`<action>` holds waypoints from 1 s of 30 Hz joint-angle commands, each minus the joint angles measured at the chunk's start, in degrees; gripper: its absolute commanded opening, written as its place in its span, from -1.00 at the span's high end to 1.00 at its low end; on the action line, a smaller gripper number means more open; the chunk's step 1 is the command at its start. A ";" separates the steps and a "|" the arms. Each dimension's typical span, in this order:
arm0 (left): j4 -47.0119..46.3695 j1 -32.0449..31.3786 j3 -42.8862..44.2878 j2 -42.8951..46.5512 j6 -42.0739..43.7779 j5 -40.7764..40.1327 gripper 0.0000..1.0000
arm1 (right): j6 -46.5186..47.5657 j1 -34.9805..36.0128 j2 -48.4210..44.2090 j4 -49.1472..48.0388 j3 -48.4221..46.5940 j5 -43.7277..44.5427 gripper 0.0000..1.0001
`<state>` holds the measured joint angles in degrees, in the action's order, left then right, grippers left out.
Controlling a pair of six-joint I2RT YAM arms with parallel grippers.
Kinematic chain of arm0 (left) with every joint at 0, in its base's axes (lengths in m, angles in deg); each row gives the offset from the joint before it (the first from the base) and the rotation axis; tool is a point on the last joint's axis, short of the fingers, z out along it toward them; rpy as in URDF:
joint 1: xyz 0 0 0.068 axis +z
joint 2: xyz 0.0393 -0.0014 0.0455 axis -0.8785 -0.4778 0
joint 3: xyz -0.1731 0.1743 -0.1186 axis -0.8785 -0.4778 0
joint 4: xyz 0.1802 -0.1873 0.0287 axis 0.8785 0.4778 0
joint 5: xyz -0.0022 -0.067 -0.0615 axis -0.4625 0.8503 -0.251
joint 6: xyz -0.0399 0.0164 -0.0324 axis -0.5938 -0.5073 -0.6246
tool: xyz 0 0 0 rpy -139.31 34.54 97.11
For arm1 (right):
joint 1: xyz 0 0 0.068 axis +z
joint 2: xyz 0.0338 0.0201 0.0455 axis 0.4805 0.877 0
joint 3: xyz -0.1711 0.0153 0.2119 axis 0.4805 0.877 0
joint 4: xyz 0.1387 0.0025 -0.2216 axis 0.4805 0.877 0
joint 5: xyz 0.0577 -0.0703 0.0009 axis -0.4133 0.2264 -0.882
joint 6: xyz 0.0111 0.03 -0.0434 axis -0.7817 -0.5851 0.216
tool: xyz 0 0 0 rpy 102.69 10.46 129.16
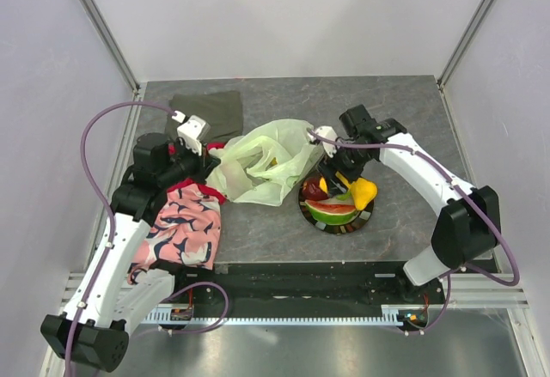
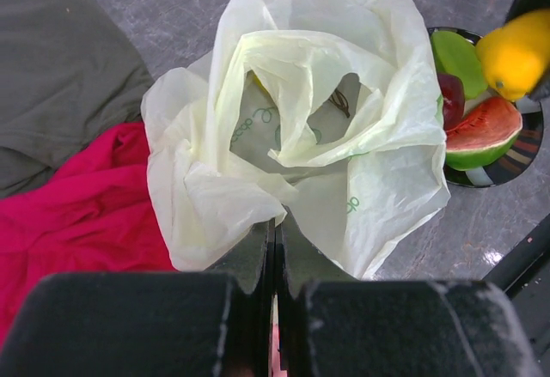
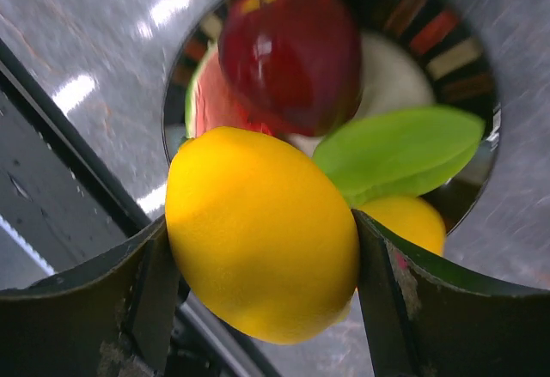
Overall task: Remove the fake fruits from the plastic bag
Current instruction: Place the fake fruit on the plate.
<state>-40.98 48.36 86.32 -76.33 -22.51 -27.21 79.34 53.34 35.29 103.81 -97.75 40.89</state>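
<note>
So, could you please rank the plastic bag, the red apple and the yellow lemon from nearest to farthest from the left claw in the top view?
1. plastic bag: pinched in the left claw, just right of it.
2. red apple: on the plate's left side.
3. yellow lemon: farthest right, held in the right claw.

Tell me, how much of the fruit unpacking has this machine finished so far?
Done: the apple, watermelon slice and green piece lie on the plate. In hand: the right fingers grip a lemon over the plate, while the left fingers pinch the edge of the plastic bag. Left: setting the lemon down, and likely more, since a dark shape shows inside its mouth.
</note>
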 commanded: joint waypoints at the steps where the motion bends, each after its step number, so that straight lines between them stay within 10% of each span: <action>1: -3.27 1.59 -0.37 1.55 -1.69 0.24 0.97 | 1.97 -0.28 -0.88 1.58 2.59 2.66 -0.18; 13: -2.57 3.79 -0.72 2.69 -2.57 2.09 0.97 | 1.09 0.16 2.90 -0.26 5.23 2.84 -0.31; 18: -2.83 3.79 -1.51 3.13 -2.93 2.35 0.97 | 0.92 0.60 2.99 0.53 4.45 3.72 -0.96; 30: -3.19 3.79 -1.51 2.69 -3.63 4.37 0.97 | -1.36 1.04 7.90 4.41 -23.64 -7.35 -0.96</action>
<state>-41.87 51.81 84.51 -73.93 -24.26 -24.48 79.69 53.84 41.00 108.93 -110.97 39.75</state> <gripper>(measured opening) 0.022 0.982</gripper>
